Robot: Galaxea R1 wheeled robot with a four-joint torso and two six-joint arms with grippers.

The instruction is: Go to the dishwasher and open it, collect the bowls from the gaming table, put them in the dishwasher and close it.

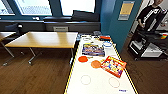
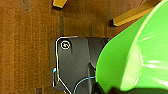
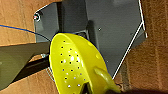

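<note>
Looking down from the head camera, you have the gaming table (image 1: 100, 82) straight ahead, a long white bench with a thin yellow edge running away from you; two orange bowls (image 1: 83, 59) sit on it about halfway along, the second (image 1: 96, 64) just beside the first and touching the corner of a red game box (image 1: 113, 65); a darker colourful box (image 1: 93, 49) lies beyond them, and small clutter you cannot make out crowds the far end; two faint ring marks (image 1: 85, 79) show on the near part of the white top. To the side stands a wooden-topped bench (image 1: 45, 39) on a dark wooden floor (image 1: 32, 77); a person (image 1: 150, 17) in dark clothes stands at the far right behind a black cart (image 1: 147, 45).

In your left wrist view a green bowl (image 2: 132, 50) looms large and tilted, close against the camera, over the robot's dark base plate and the brown floor; the left claw itself is hidden at the lower edge, so you cannot tell whether it pinches the bowl or stands spread. In your right wrist view a yellow perforated colander (image 3: 72, 65) with a handle hangs close to the lens over the same dark plate; a dark fingertip of the right claw shows inside it at the lower edge, gripping its rim. No dishwasher appears in your views.
</note>
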